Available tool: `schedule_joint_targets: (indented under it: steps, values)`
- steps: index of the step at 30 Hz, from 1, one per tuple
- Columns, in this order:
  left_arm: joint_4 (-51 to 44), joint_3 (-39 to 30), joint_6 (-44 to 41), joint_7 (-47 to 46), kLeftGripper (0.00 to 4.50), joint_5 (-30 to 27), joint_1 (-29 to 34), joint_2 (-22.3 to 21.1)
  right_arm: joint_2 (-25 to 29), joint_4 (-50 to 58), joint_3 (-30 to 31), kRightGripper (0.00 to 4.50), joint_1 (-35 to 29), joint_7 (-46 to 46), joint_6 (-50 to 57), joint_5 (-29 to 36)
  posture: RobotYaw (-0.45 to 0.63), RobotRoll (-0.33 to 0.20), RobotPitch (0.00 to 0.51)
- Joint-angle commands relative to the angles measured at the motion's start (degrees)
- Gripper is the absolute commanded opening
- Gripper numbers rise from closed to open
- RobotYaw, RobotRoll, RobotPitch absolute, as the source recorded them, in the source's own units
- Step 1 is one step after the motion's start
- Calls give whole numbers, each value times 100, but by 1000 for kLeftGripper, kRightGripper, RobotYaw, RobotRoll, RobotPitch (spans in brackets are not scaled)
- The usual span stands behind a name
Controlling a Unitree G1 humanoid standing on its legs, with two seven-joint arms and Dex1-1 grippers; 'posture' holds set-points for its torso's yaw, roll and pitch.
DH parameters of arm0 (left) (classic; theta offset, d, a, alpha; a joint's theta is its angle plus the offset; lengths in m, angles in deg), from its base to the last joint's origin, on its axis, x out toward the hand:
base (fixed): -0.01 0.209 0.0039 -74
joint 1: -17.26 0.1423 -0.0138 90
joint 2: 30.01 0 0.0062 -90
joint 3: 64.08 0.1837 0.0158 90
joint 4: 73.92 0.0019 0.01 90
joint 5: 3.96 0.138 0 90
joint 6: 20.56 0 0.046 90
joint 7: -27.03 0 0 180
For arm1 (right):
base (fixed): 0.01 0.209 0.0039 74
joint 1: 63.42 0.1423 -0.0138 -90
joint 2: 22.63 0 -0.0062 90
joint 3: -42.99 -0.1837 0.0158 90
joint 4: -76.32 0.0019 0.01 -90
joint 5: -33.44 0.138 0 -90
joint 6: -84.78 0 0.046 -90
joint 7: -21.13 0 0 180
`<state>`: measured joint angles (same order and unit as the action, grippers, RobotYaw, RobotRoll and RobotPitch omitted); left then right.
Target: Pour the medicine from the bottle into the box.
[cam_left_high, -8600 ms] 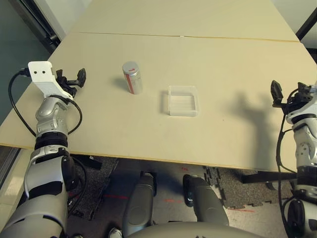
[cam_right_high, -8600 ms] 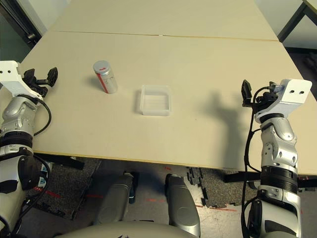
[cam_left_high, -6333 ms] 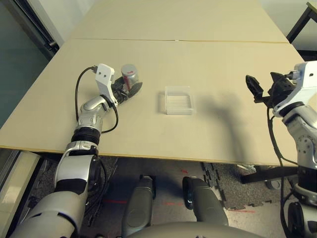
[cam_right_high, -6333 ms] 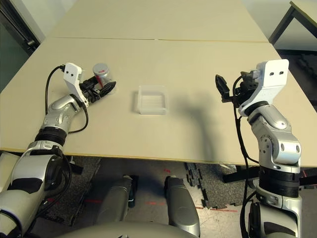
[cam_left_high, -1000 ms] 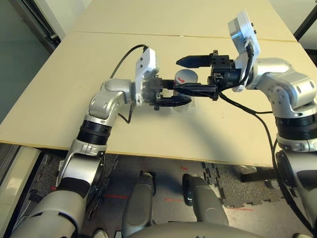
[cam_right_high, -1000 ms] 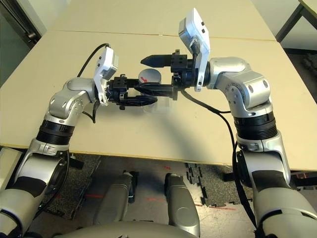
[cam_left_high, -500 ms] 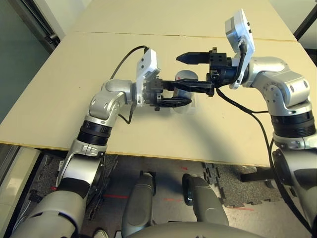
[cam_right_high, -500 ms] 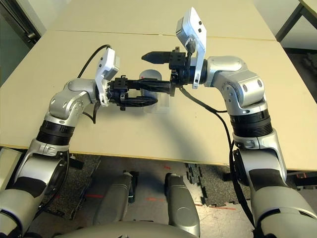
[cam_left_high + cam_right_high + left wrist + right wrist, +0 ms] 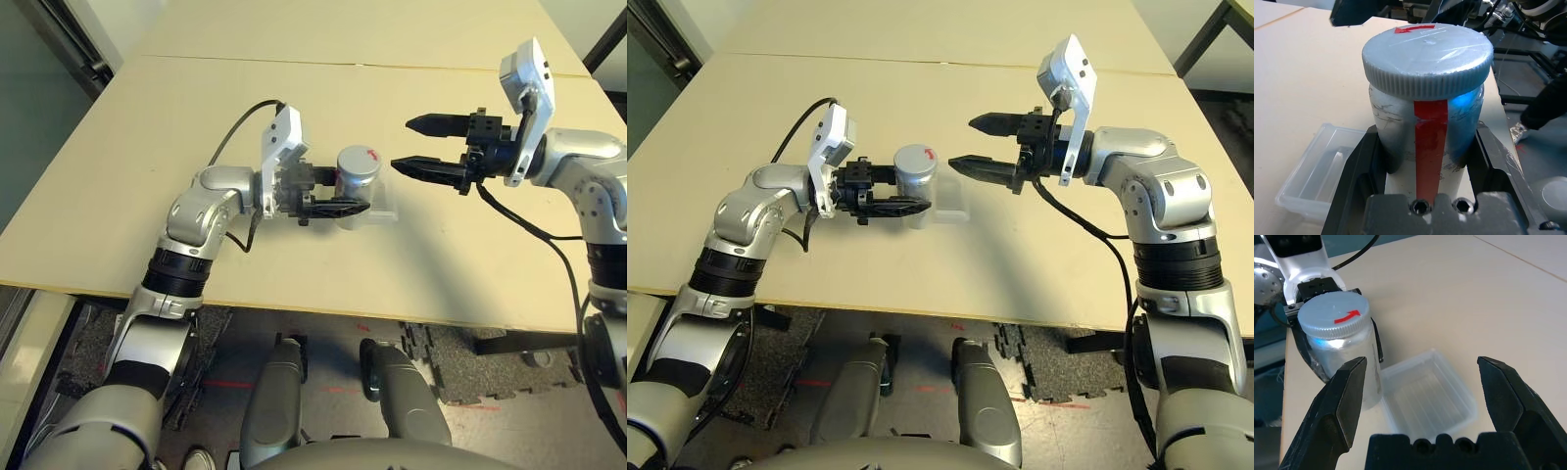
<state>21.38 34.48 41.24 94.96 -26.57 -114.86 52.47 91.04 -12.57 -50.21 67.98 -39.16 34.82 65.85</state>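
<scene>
Left claw (image 9: 1427,127) was closed around the bottle (image 9: 361,188), upright just beside the box (image 9: 385,213) over the bench (image 9: 245,279). Right claw (image 9: 400,144) had just backed off from beside the cap (image 9: 356,159) — it stood wide and empty. The cap's red mark (image 9: 372,155) had shifted round, so it had probably been turned — but the cap remained on, and pouring likely had to wait until it came off.
</scene>
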Motion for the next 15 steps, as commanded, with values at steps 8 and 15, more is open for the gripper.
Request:
schedule_joint_targets:
  steps: [8, 15]
  values:
    - [217, 28, 323, 58, 2444, 80, -13, -81, -56, 982, -366, 4500, -35, 267, 1081, 1094, 74, 0, 247]
    - [434, 68, 501, 87, 2444, 130, -94, -86, -581, 885, 236, 4500, 342, 705, 765, 648, 73, 0, 237]
